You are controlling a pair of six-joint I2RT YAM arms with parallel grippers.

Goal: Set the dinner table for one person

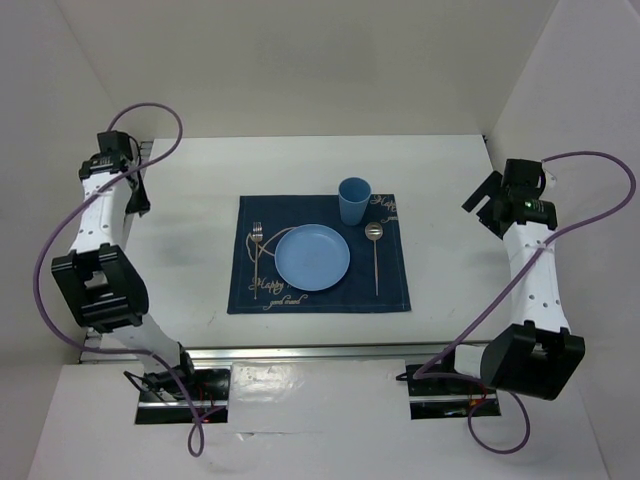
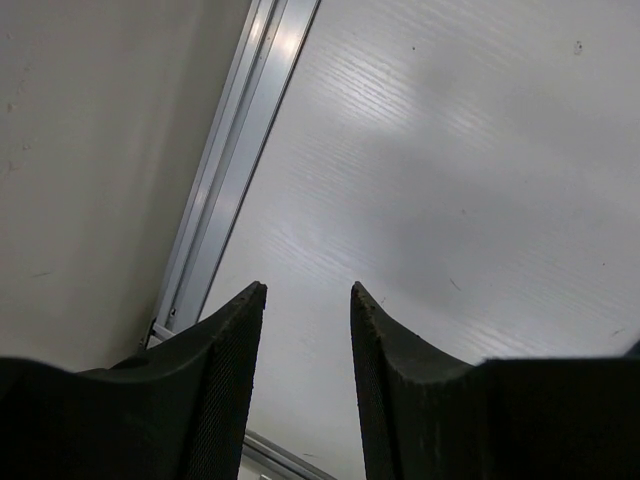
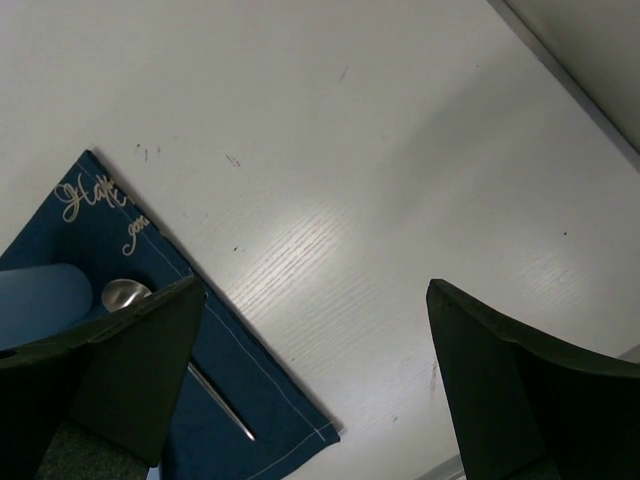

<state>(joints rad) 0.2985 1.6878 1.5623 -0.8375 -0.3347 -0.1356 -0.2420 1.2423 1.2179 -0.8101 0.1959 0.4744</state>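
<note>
task looked finished. white rectangular rail-edged surface point(image 1: 190, 220) filled mid frame, navy cloth placemat point(image 1: 392, 288) at its centre. on it: round blue plate point(image 1: 312, 257), silver fork point(image 1: 257, 238) left, silver spoon point(image 1: 374, 250) right, blue cup point(image 1: 353, 200) above. left end effector point(image 2: 307, 292) and right end effector point(image 3: 315, 285) both parted, empty, at the frame sides.

One table point(image 1: 190, 250), placemat point(image 1: 330, 295), plate point(image 1: 312, 257), cup point(image 1: 354, 200), spoon point(image 1: 375, 255), seemingly fork point(image 1: 257, 240).

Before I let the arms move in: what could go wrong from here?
The cup stands upright beside the bowl of the spoon; the open right gripper, facing that corner, might tip it if it swings in. The spoon lies near the edge of the placemat, so a nudge could slide it off.
</note>
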